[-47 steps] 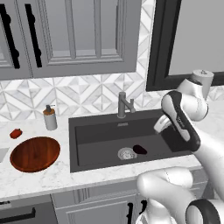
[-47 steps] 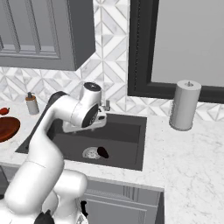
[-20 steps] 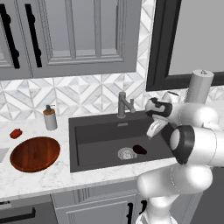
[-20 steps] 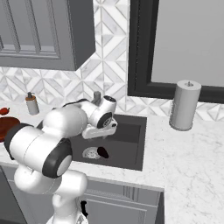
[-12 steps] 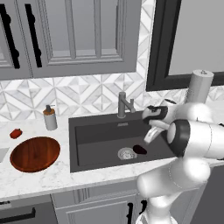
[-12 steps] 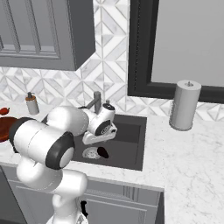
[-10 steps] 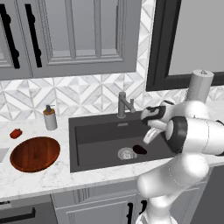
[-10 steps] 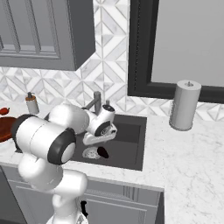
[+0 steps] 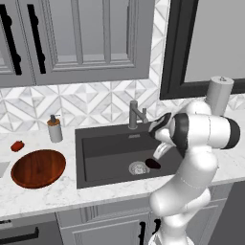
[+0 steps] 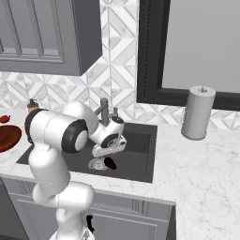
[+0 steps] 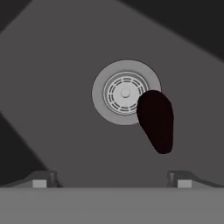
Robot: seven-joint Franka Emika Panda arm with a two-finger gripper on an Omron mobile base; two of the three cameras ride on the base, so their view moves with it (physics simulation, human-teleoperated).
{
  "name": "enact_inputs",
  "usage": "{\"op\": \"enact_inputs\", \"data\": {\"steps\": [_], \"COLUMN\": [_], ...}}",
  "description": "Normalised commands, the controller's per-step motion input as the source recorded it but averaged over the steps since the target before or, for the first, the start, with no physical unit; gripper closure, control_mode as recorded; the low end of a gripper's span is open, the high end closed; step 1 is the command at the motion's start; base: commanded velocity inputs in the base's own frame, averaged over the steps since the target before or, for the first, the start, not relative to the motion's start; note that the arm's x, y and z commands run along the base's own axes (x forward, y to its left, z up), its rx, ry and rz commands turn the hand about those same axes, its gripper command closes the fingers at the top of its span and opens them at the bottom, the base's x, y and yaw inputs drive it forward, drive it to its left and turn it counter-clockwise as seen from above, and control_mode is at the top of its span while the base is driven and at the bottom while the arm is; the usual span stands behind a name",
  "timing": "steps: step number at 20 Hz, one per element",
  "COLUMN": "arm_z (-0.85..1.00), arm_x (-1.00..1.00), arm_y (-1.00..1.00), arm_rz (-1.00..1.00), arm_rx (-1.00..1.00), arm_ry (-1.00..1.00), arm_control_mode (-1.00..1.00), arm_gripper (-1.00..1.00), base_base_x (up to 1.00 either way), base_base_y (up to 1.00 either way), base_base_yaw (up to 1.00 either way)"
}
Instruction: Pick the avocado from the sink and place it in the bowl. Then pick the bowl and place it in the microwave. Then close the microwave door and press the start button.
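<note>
The avocado [image 9: 153,163] [image 10: 110,162] lies on the floor of the dark sink [image 9: 105,148] [image 10: 140,150], touching the edge of the round metal drain [image 11: 124,92]. In the hand view the avocado [image 11: 156,120] is a near-black egg shape a little right of centre. My gripper [image 9: 160,151] [image 10: 109,151] [image 11: 111,180] hangs inside the basin just above the fruit, open, with nothing between its fingertips. The reddish-brown wooden bowl [image 9: 38,167] [image 10: 7,138] sits empty on the counter left of the sink. The microwave and its door are out of view.
A grey faucet [image 9: 134,114] [image 10: 104,110] rises behind the basin, close to my hand. A soap dispenser [image 9: 54,129] and a small red item [image 9: 17,145] stand behind the bowl. A paper towel roll [image 10: 197,112] stands on the right counter.
My hand has swung left and dropped lower into the sink, closer to the avocado. The jaws have stayed open. The avocado and bowl have not moved.
</note>
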Motion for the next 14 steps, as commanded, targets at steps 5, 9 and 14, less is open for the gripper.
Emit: {"op": "enact_inputs", "data": {"steps": [5,9,14], "arm_z": [-0.24,-0.28,-0.30], "arm_x": [0.34,0.39,0.36], "arm_y": [-0.14,0.00,0.00], "arm_rz": [0.00,0.00,0.00], "arm_rx": [0.01,0.00,0.00], "arm_ry": [0.00,0.00,0.00], "arm_control_mode": [-1.00,-1.00,-1.00], "arm_gripper": [-1.00,-1.00,-1.00], "base_base_x": [0.00,0.00,0.00], "base_base_y": [0.00,0.00,0.00], "base_base_yaw": [0.00,0.00,0.00]}}
